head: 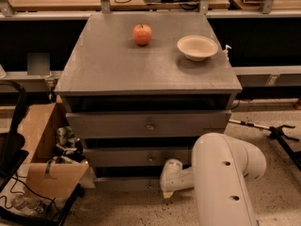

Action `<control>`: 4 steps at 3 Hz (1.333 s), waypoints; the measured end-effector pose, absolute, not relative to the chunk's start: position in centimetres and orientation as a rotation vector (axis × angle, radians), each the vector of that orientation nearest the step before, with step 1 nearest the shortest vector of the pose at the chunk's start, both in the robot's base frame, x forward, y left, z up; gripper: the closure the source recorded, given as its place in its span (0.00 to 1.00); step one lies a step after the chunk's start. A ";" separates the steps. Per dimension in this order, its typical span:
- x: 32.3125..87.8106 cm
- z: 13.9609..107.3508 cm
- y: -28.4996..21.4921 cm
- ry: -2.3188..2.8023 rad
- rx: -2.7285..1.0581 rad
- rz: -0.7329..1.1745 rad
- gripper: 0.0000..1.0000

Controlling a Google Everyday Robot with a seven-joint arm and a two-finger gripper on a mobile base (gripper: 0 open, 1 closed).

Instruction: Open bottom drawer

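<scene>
The grey cabinet has three drawer fronts stacked below its top. The bottom drawer shows as a narrow grey strip just above the floor; its knob is faintly visible just left of my gripper. The two wider drawer fronts above it each show a small round knob. My gripper is low at the front of the bottom drawer, right of its middle, at the end of my white arm, which comes in from the lower right.
An apple and a beige bowl sit on the cabinet top. An open cardboard box with clutter and cables stands on the floor at the left. A black stand lies on the floor at the right.
</scene>
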State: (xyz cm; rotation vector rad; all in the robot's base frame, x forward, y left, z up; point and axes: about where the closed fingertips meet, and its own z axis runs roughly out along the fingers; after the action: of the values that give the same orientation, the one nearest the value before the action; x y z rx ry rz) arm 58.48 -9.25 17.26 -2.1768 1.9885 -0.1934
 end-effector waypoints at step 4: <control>54.4 18.7 -10.0 2.145 -2.184 -0.185 1.00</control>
State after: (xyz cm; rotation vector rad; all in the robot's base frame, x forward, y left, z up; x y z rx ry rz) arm 54.43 -10.03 18.66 -2.1843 2.1449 -0.1853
